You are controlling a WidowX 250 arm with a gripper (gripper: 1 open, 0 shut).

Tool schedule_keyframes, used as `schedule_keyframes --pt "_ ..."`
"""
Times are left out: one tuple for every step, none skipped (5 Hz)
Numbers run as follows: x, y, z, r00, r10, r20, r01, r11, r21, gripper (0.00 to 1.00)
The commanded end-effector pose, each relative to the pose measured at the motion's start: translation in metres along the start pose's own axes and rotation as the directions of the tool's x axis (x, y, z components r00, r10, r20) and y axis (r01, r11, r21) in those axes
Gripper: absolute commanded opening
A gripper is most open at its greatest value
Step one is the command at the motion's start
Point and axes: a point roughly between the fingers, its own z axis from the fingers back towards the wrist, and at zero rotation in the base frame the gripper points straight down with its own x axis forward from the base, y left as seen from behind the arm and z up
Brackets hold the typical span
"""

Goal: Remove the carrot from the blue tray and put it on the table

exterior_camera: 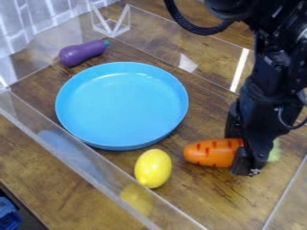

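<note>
The orange carrot lies on the dark wood table, just outside the lower right rim of the blue tray. Its orange tip points left toward the tray, and its green leafy end sits under the black gripper. The gripper points down over that leafy end, with its fingers at the carrot. The arm's own bulk hides the jaws, so I cannot see whether they still clamp it. The tray holds nothing.
A yellow lemon sits on the table just left of the carrot, near the front acrylic wall. A purple eggplant lies behind the tray at the back left. Clear walls edge the table.
</note>
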Motion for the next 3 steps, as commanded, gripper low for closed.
schedule_keyframes --pt "0.0087 0.0158 0.0163 0.998 0.023 0.063 -0.026 0.999 0.045 0.00" --pt "0.0099 0.0175 0.0107 0.998 0.026 0.066 -0.029 0.998 0.047 1.00" --pt "0.0079 0.0208 0.0107 0.996 0.035 0.077 -0.039 0.998 0.055 1.00"
